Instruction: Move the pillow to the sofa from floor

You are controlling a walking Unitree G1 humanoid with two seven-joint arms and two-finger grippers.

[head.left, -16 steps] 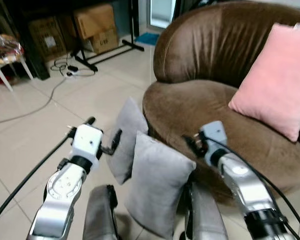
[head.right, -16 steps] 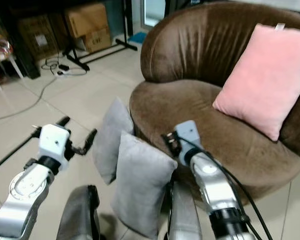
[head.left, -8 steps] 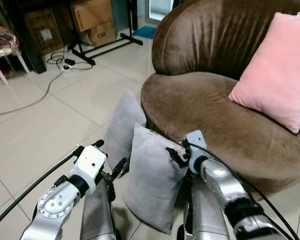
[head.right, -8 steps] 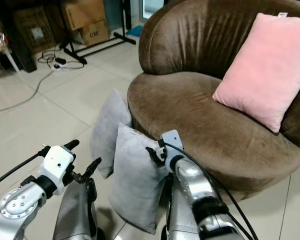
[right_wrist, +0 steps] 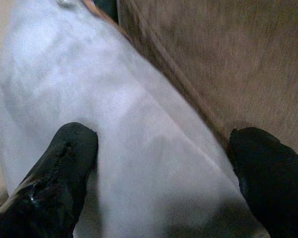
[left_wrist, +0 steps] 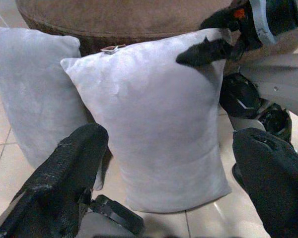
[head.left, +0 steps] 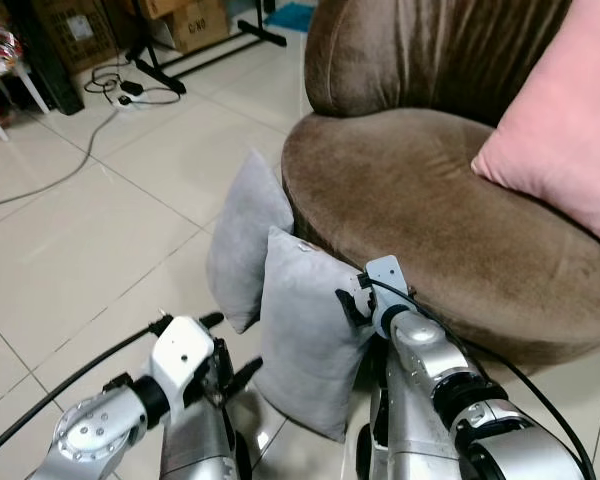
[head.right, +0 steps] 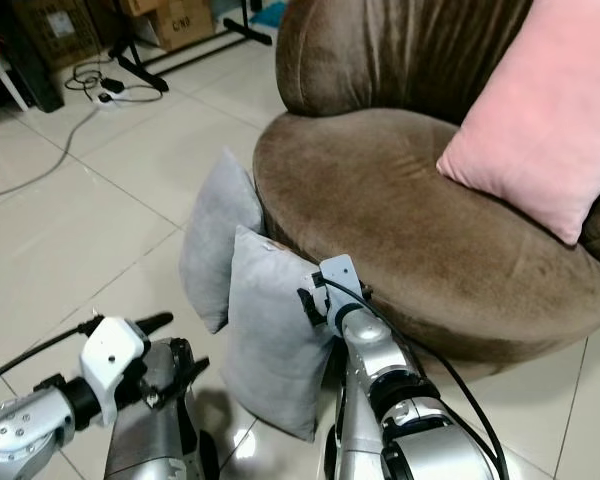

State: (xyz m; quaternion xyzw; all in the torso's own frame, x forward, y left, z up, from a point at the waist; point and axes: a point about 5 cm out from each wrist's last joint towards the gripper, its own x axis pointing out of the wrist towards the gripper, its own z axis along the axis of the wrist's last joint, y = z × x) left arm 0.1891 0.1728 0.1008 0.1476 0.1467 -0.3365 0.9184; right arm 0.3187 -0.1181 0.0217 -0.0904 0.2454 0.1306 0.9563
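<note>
Both arms have dropped lower over the last second, closing on the near grey pillow [head.left: 310,345], which stands on edge on the tiled floor [head.left: 90,260] against the base of the brown sofa [head.left: 430,220]. A second grey pillow [head.left: 245,240] leans just behind it. The right tool [right_wrist: 164,163] straddles the pillow's top corner, fingers apart; the left tool [left_wrist: 174,178] faces its broad side, also spread. This looks like the reach-to-grasp step: next, clamp the pillow and lift it onto the seat beside the pink cushion [head.left: 570,140].
</note>
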